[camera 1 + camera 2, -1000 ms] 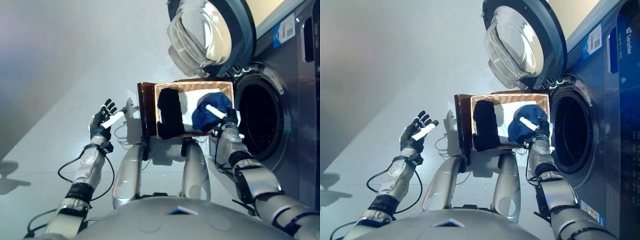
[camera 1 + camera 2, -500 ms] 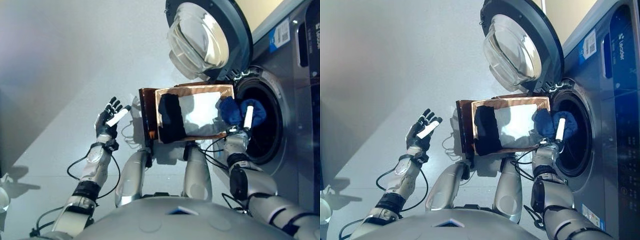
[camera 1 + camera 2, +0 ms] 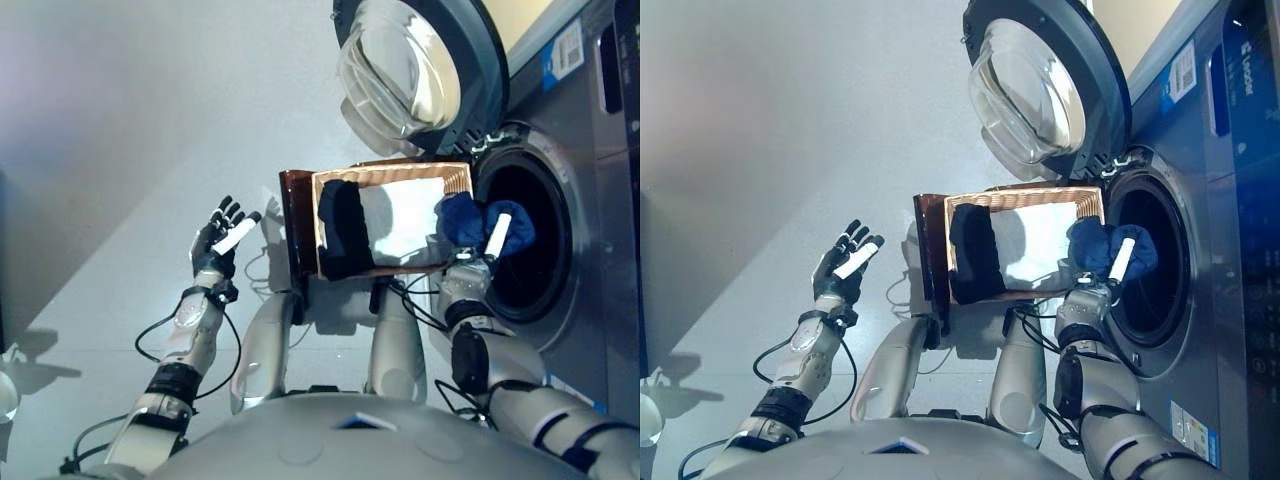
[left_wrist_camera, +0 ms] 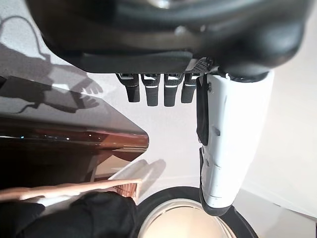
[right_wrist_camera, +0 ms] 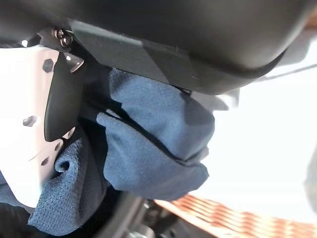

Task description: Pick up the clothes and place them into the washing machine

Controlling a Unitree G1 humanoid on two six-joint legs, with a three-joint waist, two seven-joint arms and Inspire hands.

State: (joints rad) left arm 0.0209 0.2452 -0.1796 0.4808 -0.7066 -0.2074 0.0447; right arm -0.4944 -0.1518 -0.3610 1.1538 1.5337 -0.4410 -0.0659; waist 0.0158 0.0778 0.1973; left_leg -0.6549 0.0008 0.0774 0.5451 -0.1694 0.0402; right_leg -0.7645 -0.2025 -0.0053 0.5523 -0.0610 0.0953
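My right hand (image 3: 492,243) is shut on a dark blue garment (image 3: 462,220), held at the round opening of the washing machine (image 3: 560,150), just past the basket's right edge. The right wrist view shows the blue cloth (image 5: 153,144) bunched against the palm under the white-covered thumb. A black garment (image 3: 343,230) lies in the left end of the wicker basket (image 3: 455,178), which has a white lining. My left hand (image 3: 222,240) hovers open, left of the basket, holding nothing. In the left wrist view the fingers (image 4: 154,89) are straight, with the black garment (image 4: 84,215) beyond them.
The machine's glass door (image 3: 400,65) stands swung open above the basket. A dark brown stand (image 3: 294,230) borders the basket's left side. Pale grey floor (image 3: 120,150) spreads to the left.
My right hand lifted the blue garment out of the basket's right end and carried it right to the machine's opening. The left hand stayed open, nearly still.
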